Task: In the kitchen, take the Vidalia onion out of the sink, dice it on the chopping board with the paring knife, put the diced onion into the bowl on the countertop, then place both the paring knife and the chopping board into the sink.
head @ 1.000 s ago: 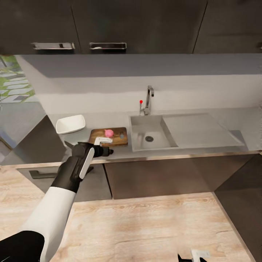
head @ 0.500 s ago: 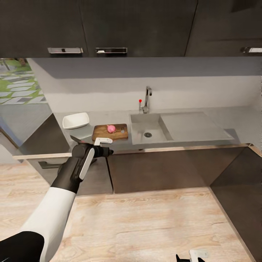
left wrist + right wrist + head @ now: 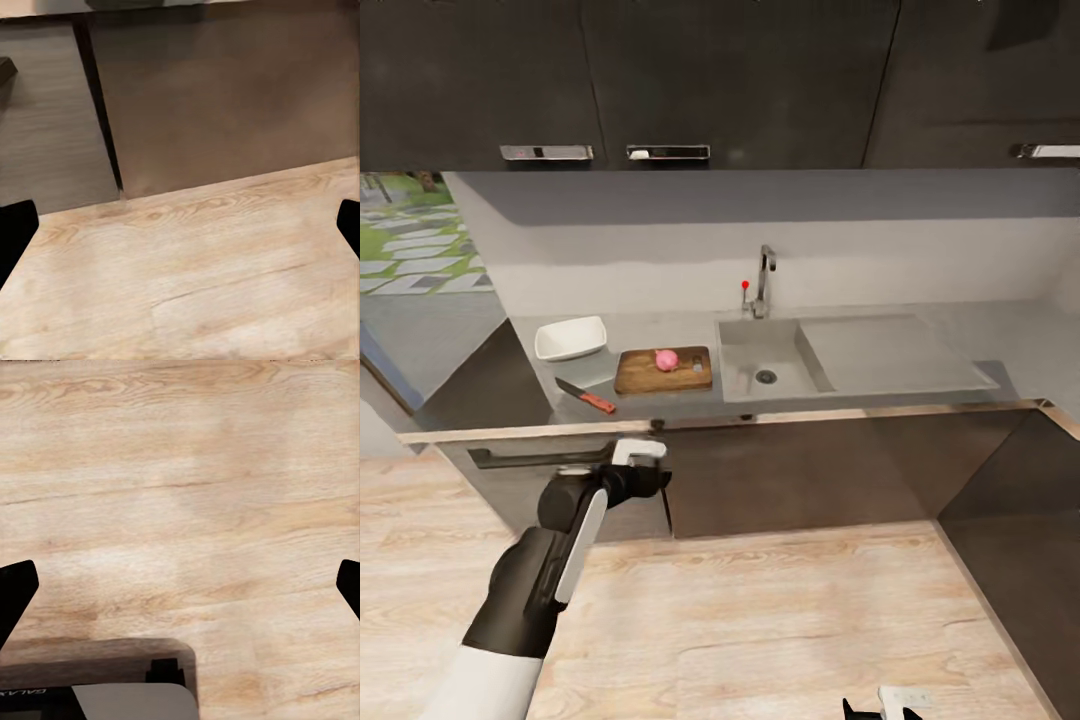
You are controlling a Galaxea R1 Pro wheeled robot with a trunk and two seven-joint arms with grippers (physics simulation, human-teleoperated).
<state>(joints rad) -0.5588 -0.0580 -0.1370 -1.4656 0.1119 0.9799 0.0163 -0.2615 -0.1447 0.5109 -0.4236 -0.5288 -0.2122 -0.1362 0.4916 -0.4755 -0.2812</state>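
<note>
The pink-red Vidalia onion [image 3: 667,359] sits on the brown chopping board [image 3: 650,376], which lies on the grey countertop [image 3: 615,326] just left of the sink [image 3: 787,346]. The paring knife [image 3: 586,396] lies on the countertop left of the board, red handle toward the front edge. Behind it stands the white bowl [image 3: 570,338]. My left gripper [image 3: 655,472] hangs below the counter edge, in front of the dark cabinets; in the left wrist view it [image 3: 180,232] is open over the wood floor. Low over the floor, my right gripper [image 3: 880,708] is open too [image 3: 180,585].
A chrome tap [image 3: 763,280] with a red-tipped lever stands behind the basin, and the steel drainboard [image 3: 890,352] stretches to the right. Dark wall cabinets [image 3: 720,80] hang above. A dark cabinet block [image 3: 1020,520] juts out at right. Light wood floor [image 3: 780,620] lies before the counter.
My left arm has dropped from counter height to in front of the cabinets, uncovering the knife on the countertop. The view has pulled back from the counter.
</note>
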